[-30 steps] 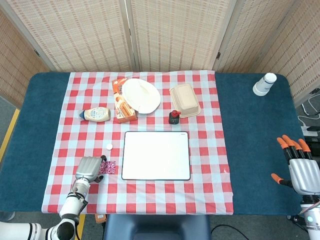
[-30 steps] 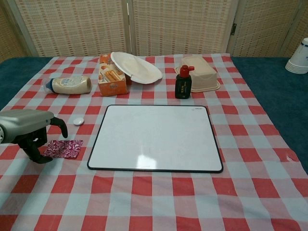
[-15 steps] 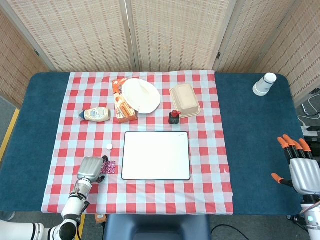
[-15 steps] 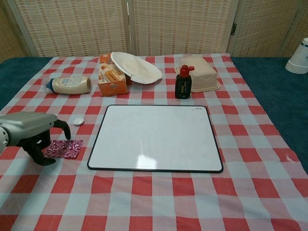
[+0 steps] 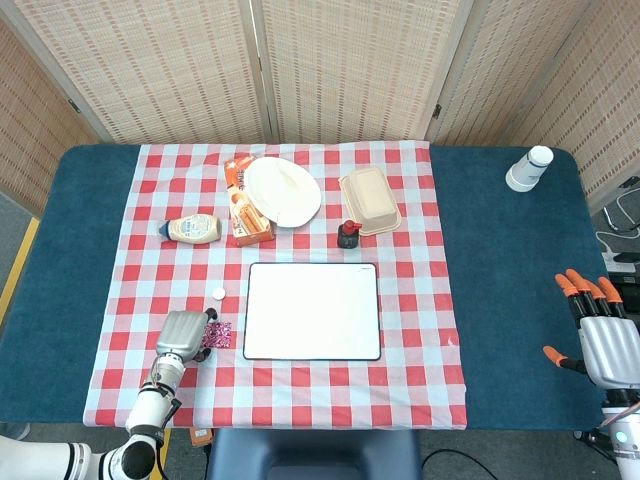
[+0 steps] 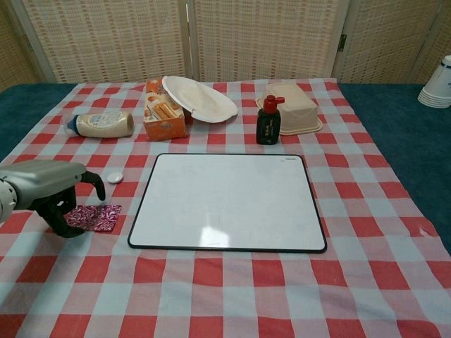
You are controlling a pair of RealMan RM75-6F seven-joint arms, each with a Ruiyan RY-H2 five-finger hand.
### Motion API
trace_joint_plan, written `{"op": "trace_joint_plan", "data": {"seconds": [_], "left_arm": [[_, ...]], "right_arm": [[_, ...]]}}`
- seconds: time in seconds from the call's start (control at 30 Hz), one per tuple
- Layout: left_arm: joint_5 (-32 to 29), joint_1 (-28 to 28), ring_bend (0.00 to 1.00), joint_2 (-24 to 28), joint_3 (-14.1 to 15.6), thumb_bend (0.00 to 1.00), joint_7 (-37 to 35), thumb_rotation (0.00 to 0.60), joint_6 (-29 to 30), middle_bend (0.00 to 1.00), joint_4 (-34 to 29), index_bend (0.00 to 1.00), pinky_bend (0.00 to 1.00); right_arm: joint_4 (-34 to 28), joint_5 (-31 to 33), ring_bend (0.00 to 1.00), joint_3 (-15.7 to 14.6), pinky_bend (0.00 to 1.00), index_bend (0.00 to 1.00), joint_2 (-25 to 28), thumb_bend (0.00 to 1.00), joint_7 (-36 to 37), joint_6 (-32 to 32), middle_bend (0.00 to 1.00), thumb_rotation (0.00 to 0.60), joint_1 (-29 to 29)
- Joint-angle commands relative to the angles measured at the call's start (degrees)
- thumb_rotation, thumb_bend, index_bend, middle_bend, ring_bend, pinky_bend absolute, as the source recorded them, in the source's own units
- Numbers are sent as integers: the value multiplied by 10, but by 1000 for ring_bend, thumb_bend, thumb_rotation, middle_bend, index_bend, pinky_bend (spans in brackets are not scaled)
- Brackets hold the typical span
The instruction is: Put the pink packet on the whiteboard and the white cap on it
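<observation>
The pink packet (image 5: 217, 334) (image 6: 95, 217) lies flat on the checked cloth, just left of the whiteboard (image 5: 312, 311) (image 6: 225, 201). My left hand (image 5: 183, 335) (image 6: 49, 190) hovers low over the packet's left end with its dark fingers (image 6: 65, 224) curled down onto that edge. Whether they pinch it is unclear. The white cap (image 5: 218, 293) (image 6: 115, 178) sits on the cloth just beyond the hand. The whiteboard carries nothing. My right hand (image 5: 600, 338) hangs at the table's right edge, fingers apart and holding nothing.
Behind the whiteboard stand a mayonnaise bottle (image 6: 102, 124), an orange box (image 6: 164, 113) with a white plate (image 6: 199, 98) leaning on it, a small dark bottle (image 6: 268, 121) and a beige lidded container (image 6: 292, 113). Stacked paper cups (image 5: 528, 168) stand at the far right.
My left hand has shifted slightly toward the whiteboard over the packet's left end. The packet, the cap and my right hand have not moved.
</observation>
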Motion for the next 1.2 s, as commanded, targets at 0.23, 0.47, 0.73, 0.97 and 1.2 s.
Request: {"op": "trace_joint_plan", "data": {"seconds": [0.23,0.47,0.73,0.97,1.2], "left_arm": [[-4,-1,941,0,0,267,-5,600,-4,911,5,299,949],[-9,-1,941,-3,2,267,-8,600,-10,910,10,306,948],[-9,-2,942,-5,2,267,-9,600,-7,913,14,338,949],[-5,0,946,-8,2,268,-10,600,-1,915,18,384,950],[2,1,946,-10,2,269,-10,600,6,917,22,394,950]], "right_arm": [[1,1,0,0,18,73,0,1,1,-1,0,600,1],[2,2,0,0,18,73,-1,1,0,-2,0,600,1],[3,4,0,1,18,74,-2,0,-1,-5,0,600,2],[3,5,0,1,18,73,-1,0,0,-6,0,600,3],[4,5,0,1,18,73,-1,0,2,-5,0,600,2]]}}
